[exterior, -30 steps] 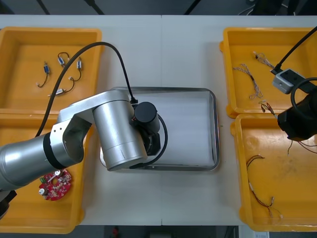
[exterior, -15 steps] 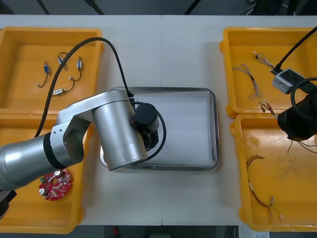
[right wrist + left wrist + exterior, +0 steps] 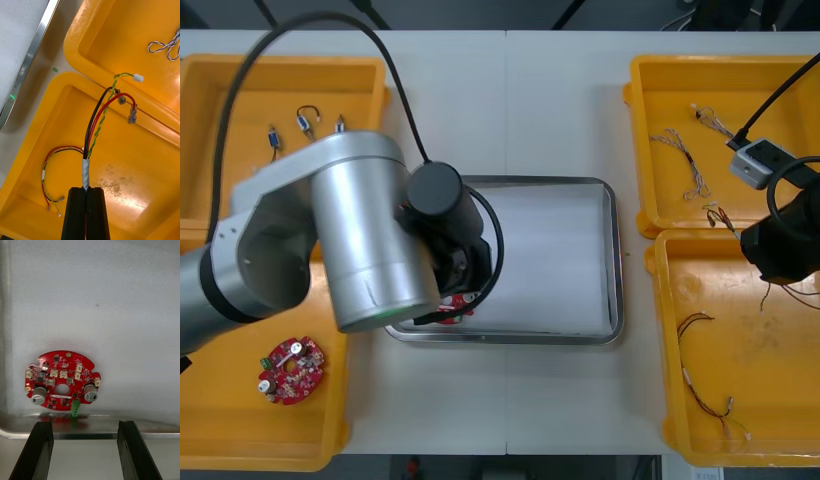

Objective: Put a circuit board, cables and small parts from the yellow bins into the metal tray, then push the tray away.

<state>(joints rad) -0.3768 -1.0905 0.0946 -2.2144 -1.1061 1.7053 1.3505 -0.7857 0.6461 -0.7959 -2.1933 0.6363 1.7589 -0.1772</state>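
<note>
Red circuit board (image 3: 62,384) flat in metal tray (image 3: 112,296) by its rim — cable bundle (image 3: 95,127) over yellow bin (image 3: 127,176)

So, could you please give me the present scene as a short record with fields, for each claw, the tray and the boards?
left claw: open, holding nothing, above the tray's near left corner
right claw: shut on a cable bundle of black, red and yellow-green wires, over the near right bin
tray: white inside, one red board lying flat near its near left corner
spare board: in the near left bin
</note>
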